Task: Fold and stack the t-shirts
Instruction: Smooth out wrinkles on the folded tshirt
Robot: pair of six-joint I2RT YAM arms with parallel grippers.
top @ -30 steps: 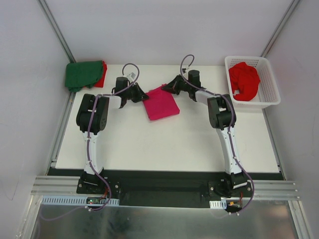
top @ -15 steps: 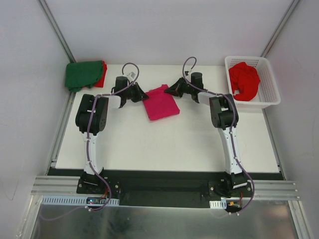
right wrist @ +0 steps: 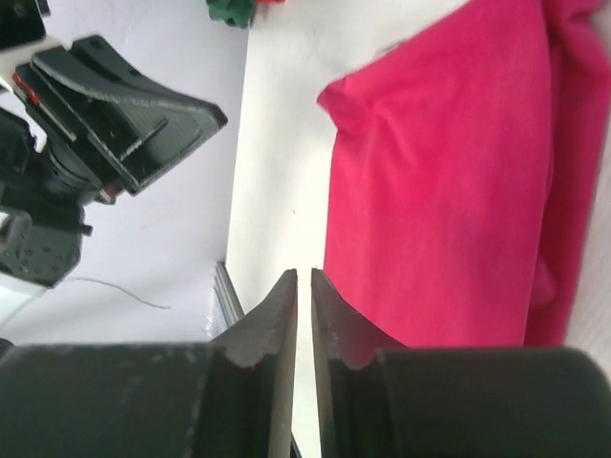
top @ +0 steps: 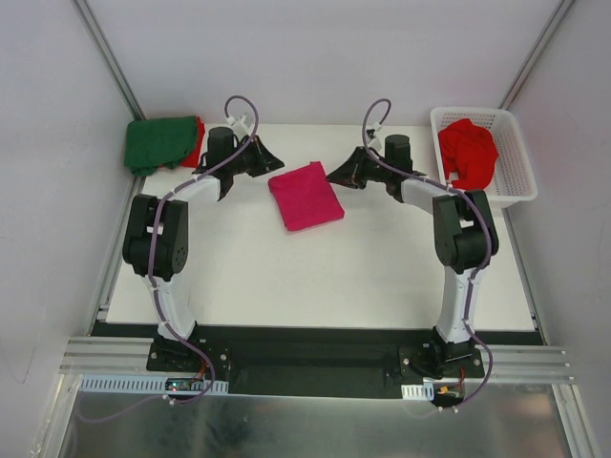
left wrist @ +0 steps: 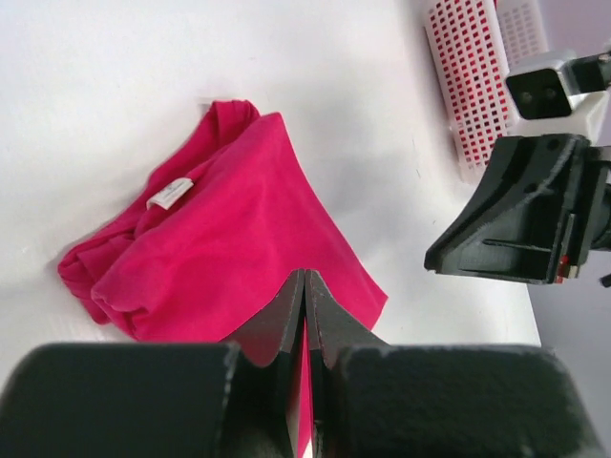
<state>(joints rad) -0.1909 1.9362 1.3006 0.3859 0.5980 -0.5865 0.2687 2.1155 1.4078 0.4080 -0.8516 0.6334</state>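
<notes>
The magenta-pink t-shirt [top: 305,196] lies folded into a rectangle on the white table [top: 334,277], between my two grippers. My left gripper [top: 268,160] hangs just off its back-left corner, jaws shut and empty; in the left wrist view the fingertips [left wrist: 305,275] hover over the shirt [left wrist: 239,229]. My right gripper [top: 336,176] is off the shirt's right edge, jaws closed to a thin slit and empty [right wrist: 304,274], beside the shirt [right wrist: 439,191]. The dark green t-shirt [top: 158,141] lies folded on a red one [top: 197,143] at the back left.
A white lattice basket [top: 511,157] at the back right holds a crumpled red t-shirt [top: 466,153]. The basket also shows in the left wrist view [left wrist: 468,86]. Metal frame rails run along the left and right table edges.
Both grippers have drawn away from the magenta shirt, the left one back and to the left, the right one to the right. The shirt lies flat and still.
</notes>
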